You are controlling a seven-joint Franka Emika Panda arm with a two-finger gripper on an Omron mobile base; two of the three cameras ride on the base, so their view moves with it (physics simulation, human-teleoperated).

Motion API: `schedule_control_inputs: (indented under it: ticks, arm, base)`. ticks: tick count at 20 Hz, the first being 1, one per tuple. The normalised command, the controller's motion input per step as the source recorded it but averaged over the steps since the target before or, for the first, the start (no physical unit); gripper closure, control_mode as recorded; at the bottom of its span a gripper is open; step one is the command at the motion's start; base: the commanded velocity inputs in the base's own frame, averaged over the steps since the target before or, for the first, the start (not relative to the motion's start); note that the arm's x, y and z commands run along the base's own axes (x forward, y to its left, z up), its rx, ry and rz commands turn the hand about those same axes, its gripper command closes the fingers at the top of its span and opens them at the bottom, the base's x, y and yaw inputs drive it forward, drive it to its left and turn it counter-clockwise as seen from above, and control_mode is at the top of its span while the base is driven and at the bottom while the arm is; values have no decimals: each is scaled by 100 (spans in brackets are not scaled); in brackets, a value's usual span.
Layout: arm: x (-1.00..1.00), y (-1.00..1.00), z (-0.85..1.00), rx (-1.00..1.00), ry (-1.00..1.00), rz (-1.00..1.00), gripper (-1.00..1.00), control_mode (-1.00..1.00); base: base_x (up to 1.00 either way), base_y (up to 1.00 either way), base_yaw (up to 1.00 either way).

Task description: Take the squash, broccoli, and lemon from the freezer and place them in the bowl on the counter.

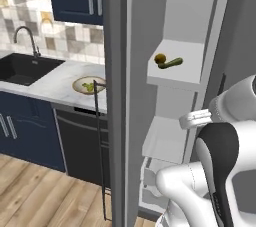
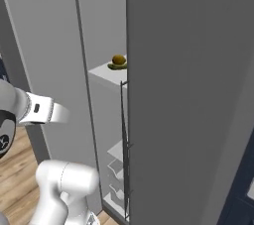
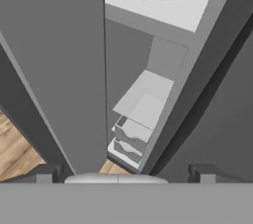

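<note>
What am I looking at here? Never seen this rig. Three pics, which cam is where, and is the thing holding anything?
It is a rendered kitchen with a white robot arm on a driving base. Two pictures come from cameras on the base, behind the arm to its left and right. The third comes from a camera on the hand, looking along the tool, whose two dark tips stand wide apart: open, holding nothing.

The arm faces the freezer, a tall narrow compartment with its door swung open. On an upper white shelf lie the lemon and the dark green squash, close together. The hand view shows lower shelves and drawers.

To the left, the marble counter carries the bowl with something green in it, likely the broccoli. A dark sink sits beyond.
</note>
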Motion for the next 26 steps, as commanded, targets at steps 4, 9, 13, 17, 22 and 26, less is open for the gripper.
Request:
schedule_control_inputs:
  ticks: [4,9,13,17,22,26]
  arm:
    - [0,0,0,0,0,0,-100,100]
    - [0,0,0,0,0,0,-100,100]
    - [0,0,0,0,0,0,-100,100]
    - [14,0,0,8,0,-1,-100,-100]
    - [35,0,20,32,-6,11,-100,-100]
    - [20,-7,36,29,-1,5,-100,-100]
  base:
    - [99,-29,-23]
    - [75,-30,-30]
    - [44,-25,-30]
    - [41,-8,-18]
    - [0,0,0]
    - [0,0,0]
